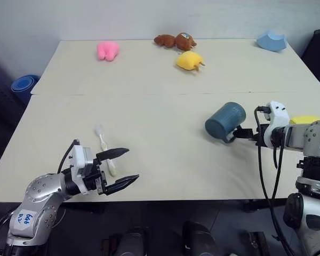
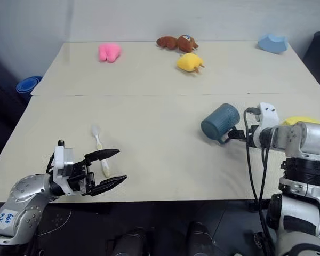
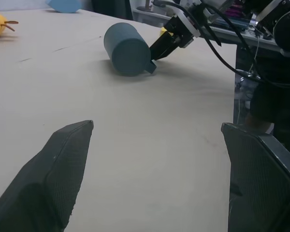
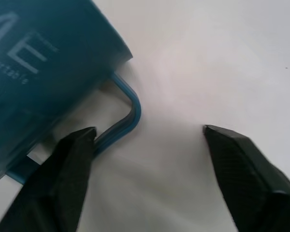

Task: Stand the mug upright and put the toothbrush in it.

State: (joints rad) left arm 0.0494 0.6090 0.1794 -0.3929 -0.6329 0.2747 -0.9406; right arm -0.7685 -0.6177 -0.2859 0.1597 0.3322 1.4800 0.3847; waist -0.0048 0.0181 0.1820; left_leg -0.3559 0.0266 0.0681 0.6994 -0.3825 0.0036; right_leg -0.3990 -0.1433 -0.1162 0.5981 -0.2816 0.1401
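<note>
Mug (image 1: 225,121): smooth slate-blue cylinder with a thin loop handle and pale lettering on its wall, lying on its side at the right of the matte beige surface (image 1: 160,80). The slim toothbrush (image 1: 105,149), pale yellow handle and white bristle head, lies flat at near left. Right gripper (image 4: 147,140) is part open, fingers either side of the mug's handle with one finger (image 4: 63,164) right at the loop, no closed grip visible; left gripper (image 1: 122,168) is wide open and empty, just beside the toothbrush's near end.
</note>
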